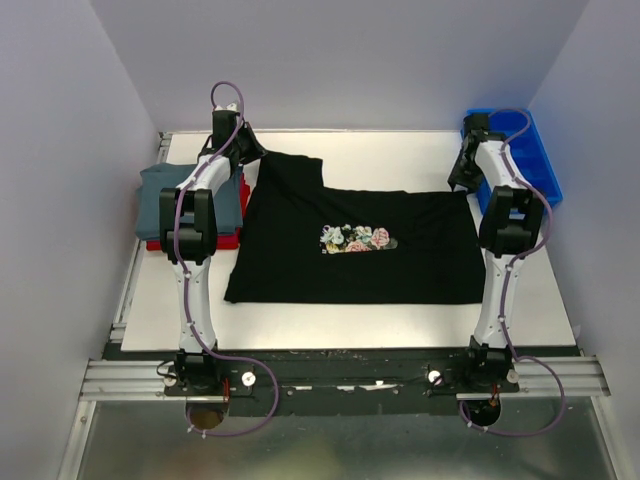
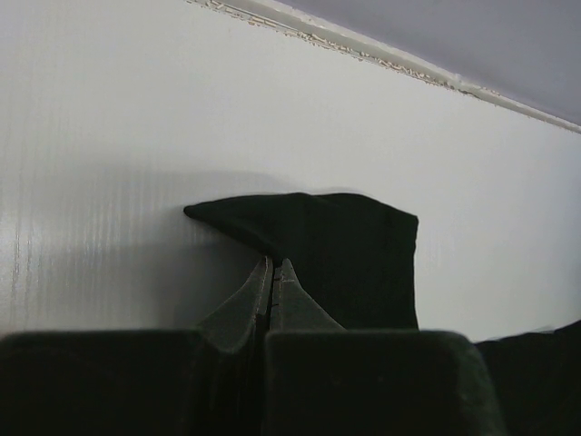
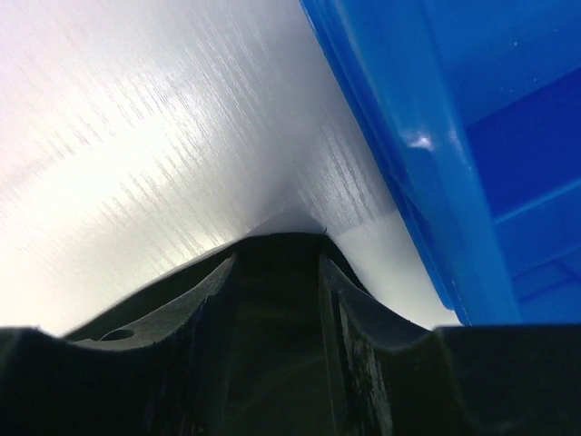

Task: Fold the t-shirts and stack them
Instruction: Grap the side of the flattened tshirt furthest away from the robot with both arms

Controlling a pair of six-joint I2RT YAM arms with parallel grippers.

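Black t-shirt [image 1: 350, 270] spread flat on the white table [image 1: 380, 160], both hands at its far corners.

The tee lies open in the middle of the table, a small pink-and-white floral print [image 1: 358, 239] on its chest and one sleeve reaching toward the far left. There the left hand [image 2: 273, 270] has its fingers pressed together on a fold of the black cloth. The right hand [image 3: 277, 259] sits at the far right corner beside the blue plastic bin [image 1: 530, 150]; its fingers stand apart with black cloth filling the gap, and they do not grip it. At the table's left edge a slate grey-blue t-shirt [image 1: 165, 195] lies folded on a red t-shirt [image 1: 200, 243]. The tabletop is glossy white with a fine grain, enclosed by plain pale lilac walls.
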